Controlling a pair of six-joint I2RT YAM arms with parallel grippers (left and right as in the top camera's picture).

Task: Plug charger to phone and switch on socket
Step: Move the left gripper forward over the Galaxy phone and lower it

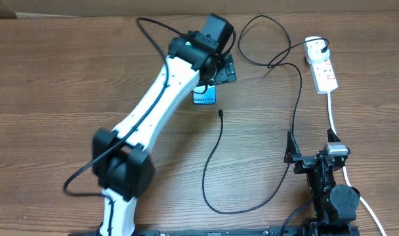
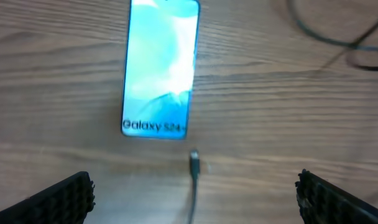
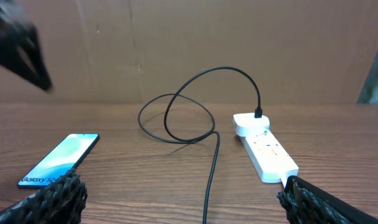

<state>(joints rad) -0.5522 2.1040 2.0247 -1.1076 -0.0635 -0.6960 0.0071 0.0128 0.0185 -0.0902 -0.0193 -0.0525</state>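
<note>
The phone [image 1: 204,96] lies flat with a light-blue screen, mostly under my left wrist in the overhead view; it shows in the left wrist view [image 2: 159,68] and the right wrist view [image 3: 57,160]. The charger cable's black tip [image 1: 221,113] lies just below the phone, also in the left wrist view [image 2: 194,163]. The cable [image 3: 211,168] loops to a white plug [image 1: 315,44] in the socket strip [image 1: 323,71]. My left gripper [image 2: 195,199] is open above the tip, holding nothing. My right gripper [image 3: 183,199] is open and empty at the near right.
The strip's thick white cord [image 1: 336,124] runs down past the right arm's base [image 1: 331,177]. The cable forms a wide loop at the table's middle front [image 1: 235,210]. A brown wall stands behind the table [image 3: 189,43].
</note>
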